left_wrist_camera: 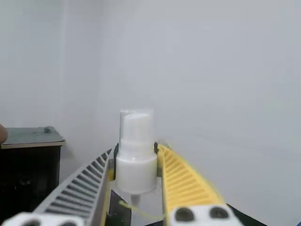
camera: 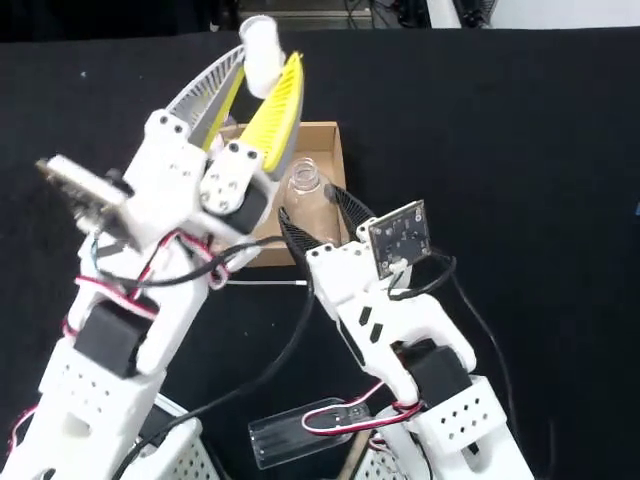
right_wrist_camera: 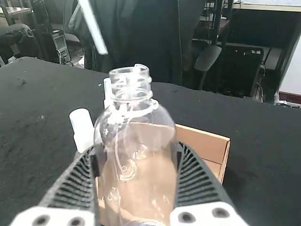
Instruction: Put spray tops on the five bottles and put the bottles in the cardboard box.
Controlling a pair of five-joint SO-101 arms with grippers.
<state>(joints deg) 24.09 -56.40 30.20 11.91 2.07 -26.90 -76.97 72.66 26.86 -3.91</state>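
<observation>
My left gripper [camera: 262, 75] is raised high over the far edge of the table, shut on a white spray top [camera: 260, 48]. In the left wrist view the spray top [left_wrist_camera: 136, 150] stands upright between the grey and yellow fingers [left_wrist_camera: 181, 176]. My right gripper [camera: 312, 207] is shut on a clear bottle [camera: 304, 186] with an open neck, held upright over the cardboard box [camera: 322, 138]. In the right wrist view the bottle [right_wrist_camera: 134, 141] sits between the black fingers [right_wrist_camera: 195, 176], with the box [right_wrist_camera: 207, 143] behind it. A thin white tube [right_wrist_camera: 92, 26] hangs above the bottle's neck.
A white capped top [right_wrist_camera: 82, 126] stands just beyond the held bottle, by the box. Near the arms' bases is a clear plastic tray [camera: 295, 432]. Black cloth [camera: 520, 150] covers the table, with free room to the right.
</observation>
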